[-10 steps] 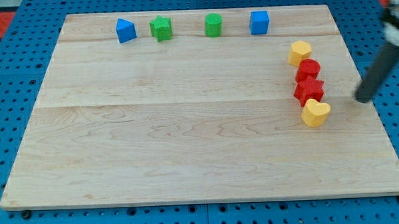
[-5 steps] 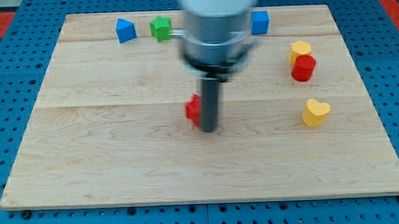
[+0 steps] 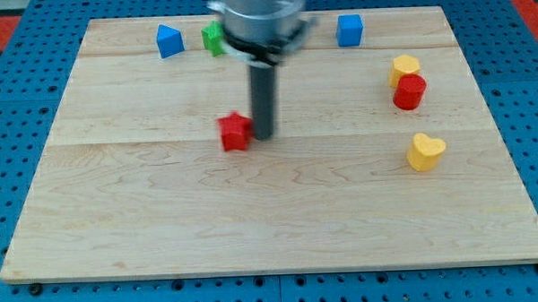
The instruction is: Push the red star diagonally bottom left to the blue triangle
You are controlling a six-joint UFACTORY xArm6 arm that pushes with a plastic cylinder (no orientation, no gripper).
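One rod, no jaws fitted, so there is nothing to release or clench; my tip sits on the table touching or just beside the right side of the red star

One red star, item of the task: near the middle of the table, well apart from the blue triangle, which stands at the view's top left. The star lies below and to the right of the triangle; the target spot, diagonally below and left of the triangle, lies further to the view's left and somewhat higher

Handling, judged: small, rigid, light, probably plastic or painted wood; likely to slide easily on the smooth boards and to spin if struck on a point. No hold is possible; contact is best taken on the face opposite the direction of travel, centred between two points

Other stock, going outward:
- green block, shape partly hidden behind the arm, top row
- blue cube, top row, right of the arm
- yellow block, six-sided, touching the red cylinder below it, view's right
- yellow heart, apart, lower right

Table: pale wood planks, matt grain, on a blue perforated base
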